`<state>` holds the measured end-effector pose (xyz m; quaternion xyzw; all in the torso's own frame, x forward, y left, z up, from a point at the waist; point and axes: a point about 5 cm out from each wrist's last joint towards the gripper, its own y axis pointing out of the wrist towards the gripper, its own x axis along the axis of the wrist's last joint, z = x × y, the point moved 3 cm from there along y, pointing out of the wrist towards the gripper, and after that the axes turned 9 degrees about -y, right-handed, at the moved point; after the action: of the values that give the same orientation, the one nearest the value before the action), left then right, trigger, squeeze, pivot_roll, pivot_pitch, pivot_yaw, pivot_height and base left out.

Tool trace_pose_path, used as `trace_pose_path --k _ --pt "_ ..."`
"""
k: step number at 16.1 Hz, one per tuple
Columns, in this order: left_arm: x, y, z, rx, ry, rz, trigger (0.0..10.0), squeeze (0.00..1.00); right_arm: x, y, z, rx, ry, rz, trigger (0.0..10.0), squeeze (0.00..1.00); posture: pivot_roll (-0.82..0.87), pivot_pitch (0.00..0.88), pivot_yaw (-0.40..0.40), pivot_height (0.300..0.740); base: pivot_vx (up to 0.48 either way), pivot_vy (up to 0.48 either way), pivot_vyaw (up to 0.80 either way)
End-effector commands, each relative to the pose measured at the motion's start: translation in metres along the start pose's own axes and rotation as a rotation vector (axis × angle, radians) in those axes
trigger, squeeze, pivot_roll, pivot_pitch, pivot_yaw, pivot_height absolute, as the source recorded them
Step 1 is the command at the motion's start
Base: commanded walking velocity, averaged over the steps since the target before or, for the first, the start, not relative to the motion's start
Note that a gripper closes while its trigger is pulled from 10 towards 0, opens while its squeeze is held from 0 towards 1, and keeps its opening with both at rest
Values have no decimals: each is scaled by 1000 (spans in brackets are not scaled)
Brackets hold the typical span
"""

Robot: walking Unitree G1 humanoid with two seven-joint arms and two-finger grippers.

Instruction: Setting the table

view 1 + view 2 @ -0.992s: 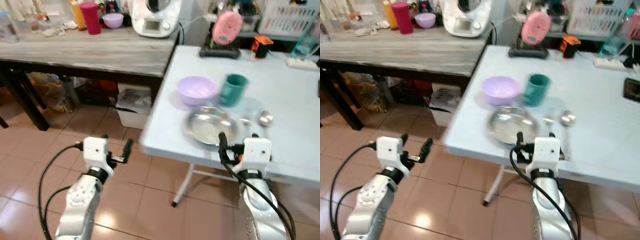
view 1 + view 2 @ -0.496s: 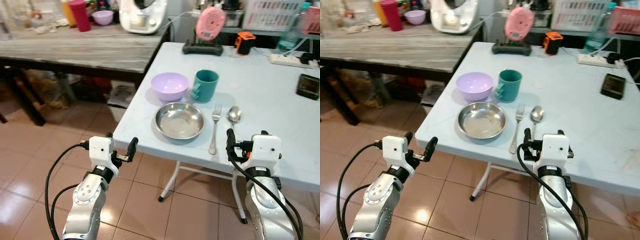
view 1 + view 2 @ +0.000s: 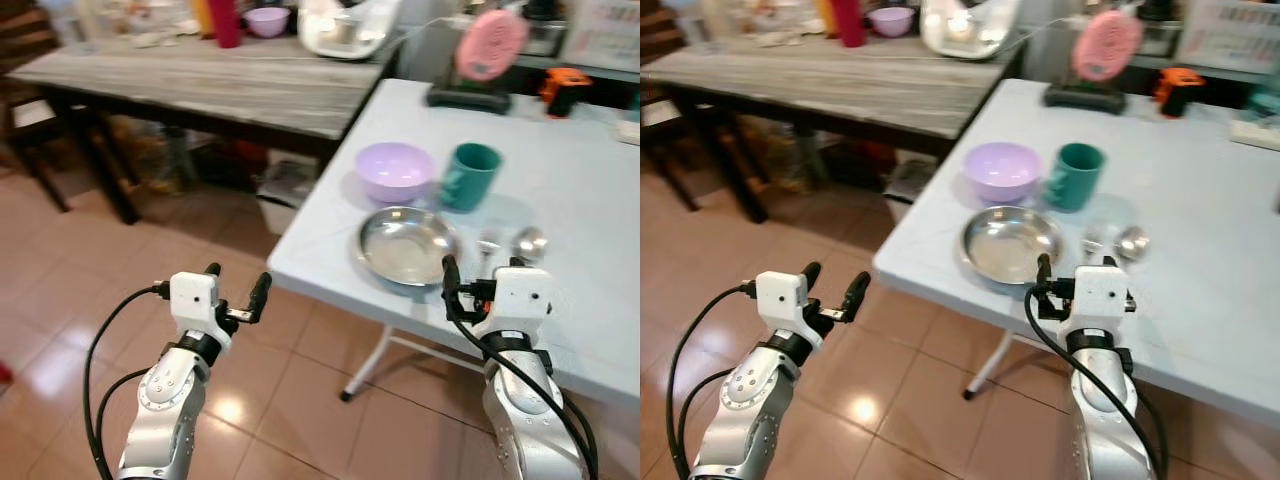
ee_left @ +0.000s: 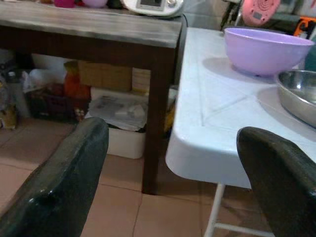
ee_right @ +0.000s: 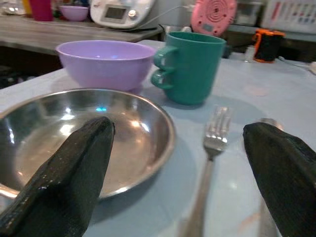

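Steel plate point(image 3: 405, 245) sits near the front edge of the white table point(image 3: 585, 215), and everything else is placed from it. Just behind the plate, toward the table's left edge, stands a lilac bowl point(image 3: 396, 170); beside that bowl, behind the plate's right side, stands a green mug point(image 3: 470, 176) with its double-loop handle turned toward the bowl. A fork point(image 5: 211, 143) lies just right of the plate, tines pointing away from the robot, and a spoon point(image 3: 529, 243) lies just beyond the fork, both blurred in the head views. Far behind the plate, at the table's back edge, a pink round fan point(image 3: 489, 44) stands on a dark base, with an orange and black object point(image 3: 566, 88) to its right.

The right gripper point(image 3: 480, 290) hovers at the table's front edge, just right of the plate and in front of the fork; its two black fingers point(image 5: 69, 168) are spread wide apart with nothing between them. The left gripper point(image 3: 236, 290) hangs over the tiled floor point(image 3: 90, 260), well left of the plate and off the table, its fingers point(image 4: 54, 182) likewise parted and empty.

Left of the plate's table runs a grey wooden bench point(image 3: 200, 85) carrying a white appliance point(image 3: 345, 25), a red cup point(image 3: 225, 20) and a small pink bowl point(image 3: 266, 20).
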<state>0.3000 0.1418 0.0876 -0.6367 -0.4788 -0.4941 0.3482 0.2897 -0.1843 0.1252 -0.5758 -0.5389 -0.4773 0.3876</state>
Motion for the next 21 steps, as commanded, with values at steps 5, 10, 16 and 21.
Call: trace_pose_path --k 5,10,16,21 --pt "1 1 -8 -55 -10 -5 10000 0 -2 1 -7 -43 33 40 10000 0 -270 59 31 740 272 0 0" --pt "-1 1 -11 -78 -17 5 10000 0 -3 3 -5 -47 -17 58 10000 0 -272 58 29 740 308 0 0" --pt "-3 -1 -14 -90 -33 5 10000 0 -2 1 3 15 -24 44 10000 0 -278 64 28 740 139 0 0" --pt "-8 -11 -17 -178 14 55 10000 0 -7 -2 -2 -19 -19 72 10000 0 -280 72 27 740 0 0 0"
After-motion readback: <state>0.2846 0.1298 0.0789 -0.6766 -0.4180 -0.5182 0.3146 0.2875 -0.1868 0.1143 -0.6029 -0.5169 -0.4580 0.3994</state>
